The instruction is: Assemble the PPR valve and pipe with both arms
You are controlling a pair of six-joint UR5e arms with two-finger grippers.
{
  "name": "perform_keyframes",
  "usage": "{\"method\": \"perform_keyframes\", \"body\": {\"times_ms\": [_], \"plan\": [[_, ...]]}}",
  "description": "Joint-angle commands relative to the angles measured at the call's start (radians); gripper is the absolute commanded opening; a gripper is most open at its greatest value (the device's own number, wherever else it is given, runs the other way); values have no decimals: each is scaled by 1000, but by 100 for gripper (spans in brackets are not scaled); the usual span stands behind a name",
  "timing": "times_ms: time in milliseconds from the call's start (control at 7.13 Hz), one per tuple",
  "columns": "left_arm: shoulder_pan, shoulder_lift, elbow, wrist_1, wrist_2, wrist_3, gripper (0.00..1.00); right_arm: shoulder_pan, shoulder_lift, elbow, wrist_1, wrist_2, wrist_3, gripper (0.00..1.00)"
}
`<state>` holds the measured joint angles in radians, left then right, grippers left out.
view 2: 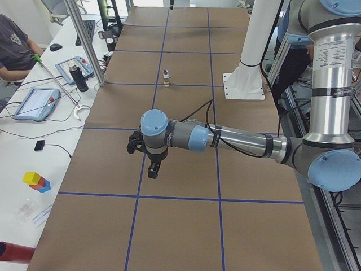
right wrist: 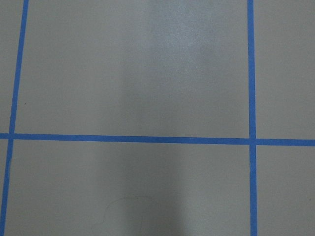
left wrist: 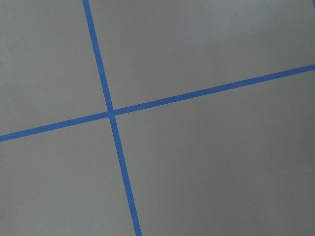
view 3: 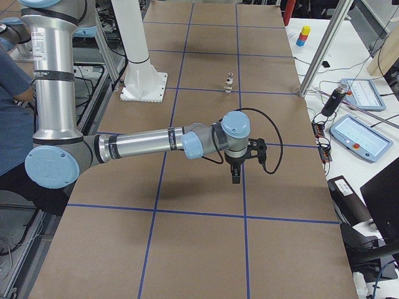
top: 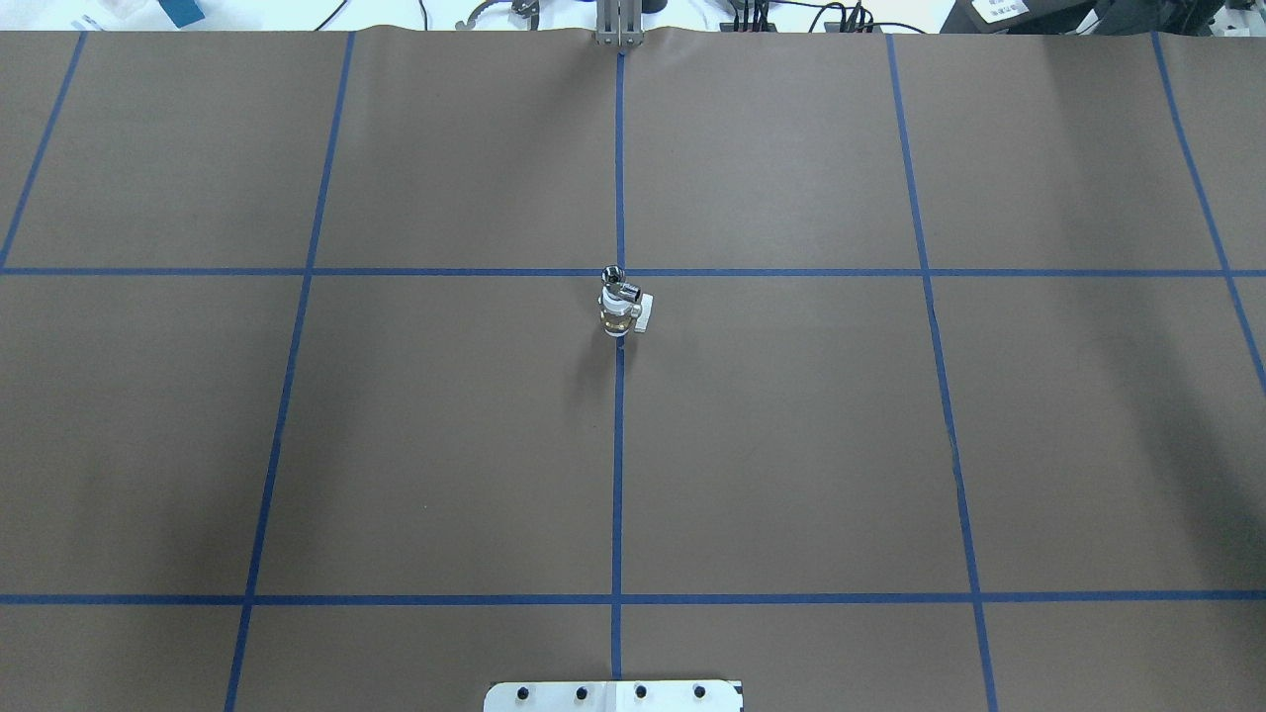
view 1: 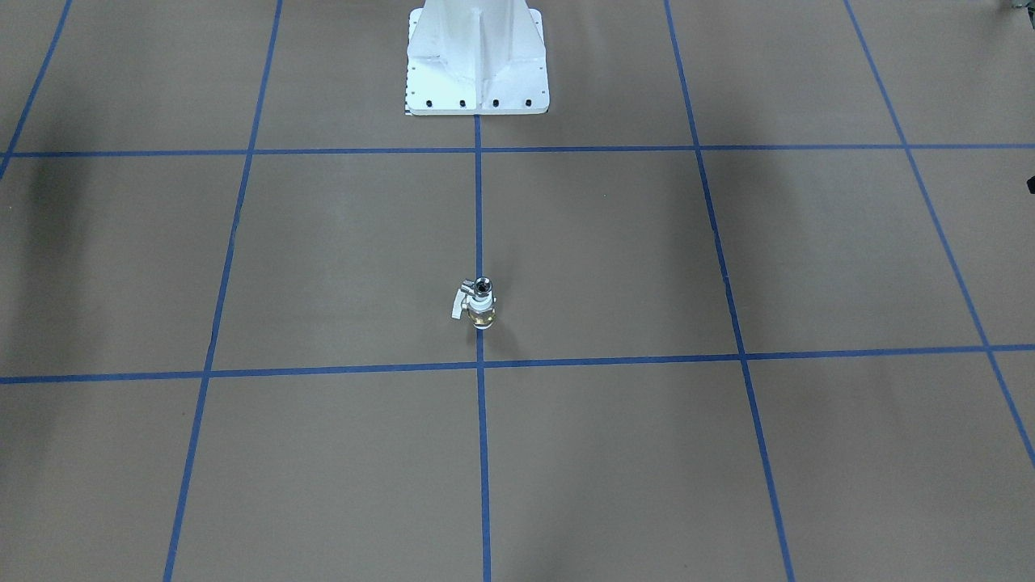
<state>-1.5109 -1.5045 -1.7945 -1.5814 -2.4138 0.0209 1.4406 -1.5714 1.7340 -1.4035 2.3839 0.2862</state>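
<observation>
The PPR valve [view 1: 479,307] stands upright on the table's centre line, with a brass middle, a white collar and a pale lever to one side. The pipe [view 1: 483,284], a short silvery stub with a dark bore, sits on top of it. Both also show in the overhead view: valve [top: 622,312], pipe [top: 614,275]. My left gripper [view 2: 151,168] shows only in the exterior left view, hanging well above the table far from the valve [view 2: 166,78]. My right gripper [view 3: 235,174] shows in the exterior right view and just at the top edge of the exterior left view, also far from the valve [view 3: 229,82]. I cannot tell whether either is open or shut. Both wrist views show only brown table and blue tape.
The white bolted pedestal [view 1: 477,73] stands at the robot's side of the table. A bench along the far side holds tablets [view 2: 34,103], a dark bottle [view 2: 79,79] and coloured blocks [view 2: 35,181]. A metal post [view 2: 84,42] rises at the table edge. A person [view 2: 14,48] sits there.
</observation>
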Motion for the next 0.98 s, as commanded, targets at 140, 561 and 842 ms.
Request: {"method": "perform_keyframes", "body": {"times_ms": [140, 561, 842], "plan": [[1, 0, -11, 0, -4, -109, 100, -2, 7, -17, 0, -3, -30, 100], [5, -2, -9, 0, -2, -111, 100, -8, 22, -50, 0, 0, -33, 100], [3, -2, -11, 0, -4, -114, 100, -8, 28, -59, 0, -12, -27, 100]]}}
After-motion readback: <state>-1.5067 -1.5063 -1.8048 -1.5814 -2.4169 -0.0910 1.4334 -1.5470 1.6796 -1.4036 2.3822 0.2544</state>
